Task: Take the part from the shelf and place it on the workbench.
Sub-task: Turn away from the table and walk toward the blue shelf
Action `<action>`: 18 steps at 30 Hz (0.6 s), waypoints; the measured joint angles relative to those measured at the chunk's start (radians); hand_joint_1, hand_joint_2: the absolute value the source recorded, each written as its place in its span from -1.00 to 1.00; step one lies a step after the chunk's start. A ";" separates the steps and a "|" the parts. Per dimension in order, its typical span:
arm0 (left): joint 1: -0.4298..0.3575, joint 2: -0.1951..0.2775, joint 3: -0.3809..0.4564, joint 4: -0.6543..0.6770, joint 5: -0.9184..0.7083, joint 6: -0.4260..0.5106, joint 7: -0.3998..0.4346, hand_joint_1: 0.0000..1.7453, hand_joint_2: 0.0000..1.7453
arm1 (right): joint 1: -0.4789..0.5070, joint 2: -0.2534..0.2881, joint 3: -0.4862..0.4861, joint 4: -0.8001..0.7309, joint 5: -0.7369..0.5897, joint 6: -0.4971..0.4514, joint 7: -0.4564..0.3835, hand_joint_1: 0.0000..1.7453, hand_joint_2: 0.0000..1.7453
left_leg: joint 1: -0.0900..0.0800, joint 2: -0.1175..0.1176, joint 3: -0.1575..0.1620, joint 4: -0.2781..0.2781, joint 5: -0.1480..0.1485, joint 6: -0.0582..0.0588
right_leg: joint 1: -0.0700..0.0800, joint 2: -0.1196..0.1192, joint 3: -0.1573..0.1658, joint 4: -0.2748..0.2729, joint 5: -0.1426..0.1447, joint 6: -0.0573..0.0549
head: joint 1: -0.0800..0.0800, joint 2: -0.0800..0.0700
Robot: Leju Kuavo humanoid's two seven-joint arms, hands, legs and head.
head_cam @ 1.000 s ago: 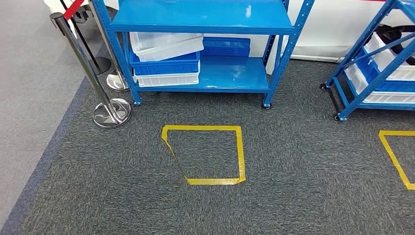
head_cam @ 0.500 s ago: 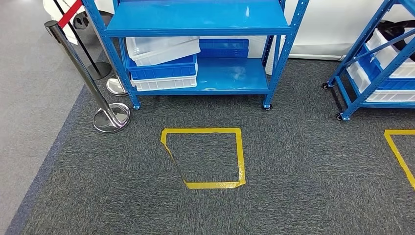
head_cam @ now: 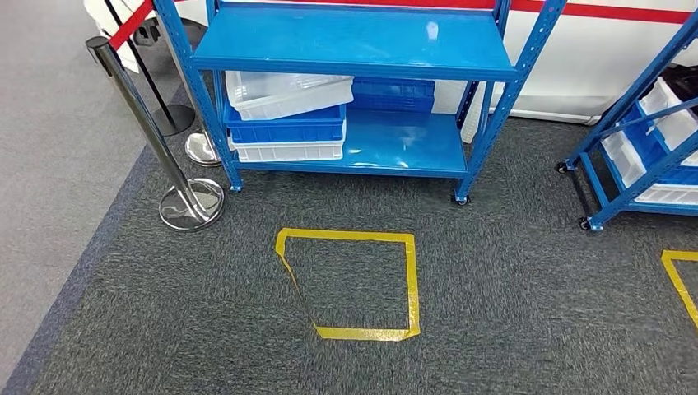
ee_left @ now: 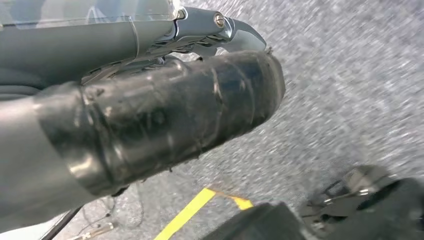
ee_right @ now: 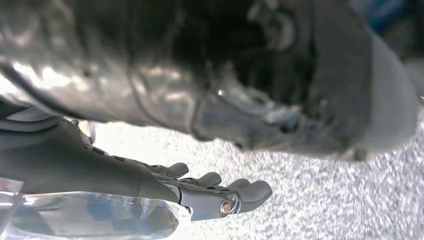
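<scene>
Hanging low over the grey carpet (head_cam: 510, 313), the right hand (ee_right: 210, 192) is carrying nothing, its fingers lying loosely apart. The left hand (ee_left: 165, 115) is also hanging by the floor, but its thick thumb is blocking the view, so I cannot tell how its fingers are set.

A yellow tape square (head_cam: 409, 280) is marking the carpet just ahead, short of the blue shelf (head_cam: 354, 41). On the lower level a tilted white tray (head_cam: 288, 92) is resting on a blue tray (head_cam: 288, 127).

The part itself is not showing; it is probably lying inside one of these trays. If so, I am expecting it to be small and light, best taken from above. The upper shelf board is crowding that reach. A chrome stanchion (head_cam: 144, 123) is standing left of the shelf, and a second rack (head_cam: 634, 156) is sitting well off to the right.
</scene>
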State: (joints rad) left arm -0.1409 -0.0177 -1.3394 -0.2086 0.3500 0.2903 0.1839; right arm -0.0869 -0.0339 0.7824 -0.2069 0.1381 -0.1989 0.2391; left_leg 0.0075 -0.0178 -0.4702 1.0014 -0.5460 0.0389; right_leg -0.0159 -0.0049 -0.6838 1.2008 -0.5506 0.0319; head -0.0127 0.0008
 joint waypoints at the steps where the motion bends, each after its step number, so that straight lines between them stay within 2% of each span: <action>1: 0.000 -0.003 0.000 -0.001 -0.001 0.001 0.000 -1.00 -1.00 | 0.004 0.000 0.000 0.001 0.000 0.001 0.002 -1.00 -1.00 | 0.000 -0.001 0.018 0.003 -0.016 -0.004 | 0.000 0.000 0.001 -0.056 0.062 -0.002 | 0.000 0.000; 2: -0.001 -0.006 -0.001 -0.002 -0.002 0.002 0.000 -1.00 -1.00 | 0.006 -0.001 0.000 0.002 0.000 0.001 0.003 -1.00 -1.00 | 0.000 -0.002 0.031 0.002 -0.030 -0.010 | 0.003 -0.001 0.005 -0.101 0.113 -0.007 | 0.002 0.000; 3: -0.002 -0.008 -0.002 -0.003 -0.003 0.002 0.000 -1.00 -1.00 | 0.006 -0.001 0.000 0.003 0.000 0.002 0.004 -1.00 -1.00 | 0.000 -0.003 0.041 -0.002 -0.042 -0.017 | 0.006 0.000 0.008 -0.125 0.143 -0.014 | 0.002 0.000; 4: -0.003 -0.011 -0.003 -0.004 -0.003 0.002 0.002 -1.00 -1.00 | 0.005 -0.001 0.000 0.003 0.000 0.003 0.005 -1.00 -1.00 | -0.001 -0.004 0.051 -0.003 -0.048 -0.024 | 0.009 0.000 0.012 -0.133 0.149 -0.023 | 0.003 0.000; 5: -0.005 -0.014 -0.003 -0.005 -0.003 0.001 0.005 -1.00 -1.00 | 0.003 -0.001 0.000 0.004 0.000 0.003 0.006 -1.00 -1.00 | -0.001 -0.004 0.055 -0.002 -0.045 -0.031 | 0.010 0.001 0.023 -0.137 0.139 -0.031 | 0.003 0.000; 6: -0.009 -0.017 -0.003 -0.006 -0.003 -0.002 0.012 -1.00 -1.00 | 0.002 -0.001 0.000 0.003 0.001 0.003 0.008 -1.00 -1.00 | 0.000 -0.002 0.052 0.015 -0.036 -0.036 | 0.009 0.003 0.036 -0.144 0.135 -0.039 | 0.002 0.000; 7: -0.015 -0.021 -0.004 -0.008 -0.003 -0.007 0.021 -1.00 -1.00 | 0.002 -0.001 0.000 0.004 0.002 0.004 0.010 -1.00 -1.00 | 0.000 0.000 0.035 0.056 -0.018 -0.040 | 0.007 0.003 0.051 -0.153 0.128 -0.047 | 0.001 0.000; 8: -0.022 -0.027 -0.004 -0.009 -0.003 -0.013 0.032 -1.00 -1.00 | 0.001 -0.002 0.000 0.004 0.003 0.004 0.011 -1.00 -1.00 | 0.001 0.003 0.001 0.112 -0.004 -0.043 | 0.006 0.003 0.068 -0.162 0.120 -0.054 | 0.000 0.000; 9: -0.028 -0.032 -0.004 -0.011 -0.004 -0.019 0.043 -1.00 -1.00 | 0.001 -0.003 0.000 0.004 0.002 0.003 0.011 -1.00 -1.00 | 0.002 0.007 -0.044 0.175 -0.002 -0.047 | 0.006 0.003 0.087 -0.171 0.111 -0.059 | -0.001 0.000; 10: -0.033 -0.038 -0.004 -0.012 -0.005 -0.024 0.052 -1.00 -1.00 | 0.000 -0.004 0.000 0.005 0.002 0.000 0.012 -1.00 -1.00 | 0.002 0.009 -0.090 0.229 -0.016 -0.050 | 0.007 0.003 0.105 -0.178 0.101 -0.062 | -0.002 0.000; 11: -0.037 -0.043 -0.004 -0.013 -0.008 -0.028 0.060 -1.00 -1.00 | 0.000 -0.002 0.000 0.005 0.001 -0.005 0.014 -1.00 -1.00 | 0.002 0.010 -0.133 0.265 -0.053 -0.052 | 0.007 0.004 0.126 -0.184 0.088 -0.064 | -0.002 0.000; 13: -0.039 -0.051 -0.004 -0.013 -0.015 -0.035 0.069 -1.00 -1.00 | 0.001 0.006 0.000 0.005 -0.002 -0.018 0.021 -1.00 -1.00 | 0.002 0.011 -0.193 0.269 -0.130 -0.050 | 0.009 0.009 0.172 -0.191 0.059 -0.064 | -0.002 0.000; 14: -0.039 -0.053 -0.004 -0.013 -0.020 -0.039 0.072 -1.00 -1.00 | 0.001 0.012 0.000 0.004 -0.004 -0.023 0.025 -1.00 -1.00 | 0.000 0.011 -0.211 0.240 -0.140 -0.045 | 0.010 0.012 0.198 -0.192 0.041 -0.063 | -0.002 0.000; 15: -0.039 -0.055 -0.004 -0.013 -0.024 -0.042 0.072 -1.00 -1.00 | 0.000 0.017 0.000 0.004 -0.006 -0.026 0.029 -1.00 -1.00 | -0.001 0.011 -0.221 0.196 -0.107 -0.038 | 0.012 0.013 0.222 -0.192 0.023 -0.063 | -0.002 0.000; 17: -0.037 -0.055 -0.005 -0.013 -0.032 -0.048 0.072 -1.00 -1.00 | -0.005 0.032 0.000 0.003 -0.013 -0.026 0.040 -1.00 -1.00 | -0.012 0.010 -0.232 0.093 0.054 -0.018 | 0.015 0.017 0.260 -0.191 -0.014 -0.058 | 0.000 0.000; 18: -0.035 -0.055 -0.005 -0.013 -0.034 -0.051 0.072 -1.00 -1.00 | -0.011 0.039 0.000 0.002 -0.015 -0.023 0.045 -1.00 -1.00 | -0.017 0.008 -0.231 0.063 0.122 -0.012 | 0.016 0.019 0.273 -0.190 -0.032 -0.053 | 0.002 0.000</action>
State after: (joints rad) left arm -0.1763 -0.0728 -1.3443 -0.2216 0.3160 0.2396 0.2561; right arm -0.0982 0.0053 0.7821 -0.2049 0.1230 -0.2218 0.2846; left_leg -0.0099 -0.0098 -0.7014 1.0648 -0.4238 0.0267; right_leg 0.0004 0.0145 -0.4106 1.0107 -0.5823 -0.0213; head -0.0110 0.0008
